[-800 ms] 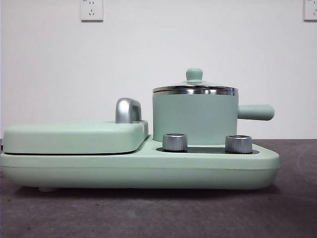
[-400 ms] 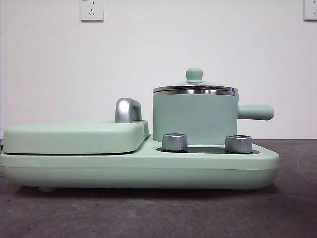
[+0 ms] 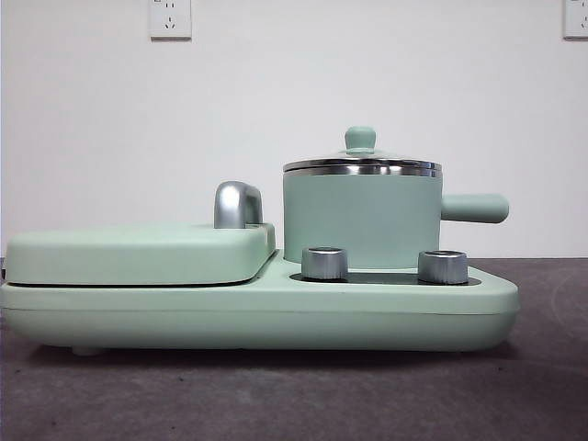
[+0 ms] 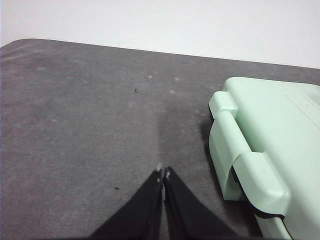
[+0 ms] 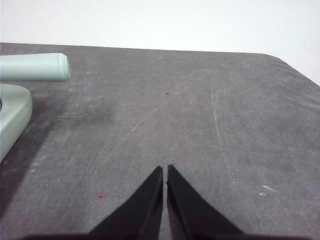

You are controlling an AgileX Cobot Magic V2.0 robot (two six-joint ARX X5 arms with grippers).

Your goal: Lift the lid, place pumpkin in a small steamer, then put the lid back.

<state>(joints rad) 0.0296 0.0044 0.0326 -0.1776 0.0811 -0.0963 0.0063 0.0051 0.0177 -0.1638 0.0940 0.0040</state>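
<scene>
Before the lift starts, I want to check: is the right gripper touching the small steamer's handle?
Apart. In the right wrist view the right gripper hovers over bare table, while the small steamer's handle lies far off to one side.

Plain white wall (image 3: pixel 367 64), two wall sockets (image 3: pixel 170 18), dark grey tabletop (image 3: pixel 276 395)

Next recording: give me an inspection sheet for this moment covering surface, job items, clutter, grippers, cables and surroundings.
Surface: dark grey table, scuffed, faint scratches.
Lid: seated on the small steamer, knob up.
Small steamer: standing on the appliance base behind two silver knobs, side handle pointing outward.
Pumpkin: nothing seen in any view.
Clutter: flat rectangular cover closed on the base, steel handle on top of it.
Left gripper: shut, empty, over bare table beside the base.
Right gripper: shut, empty, over bare table near the steamer handle.
Cables: nothing seen.
Surroundings: white wall, wall sockets.
</scene>
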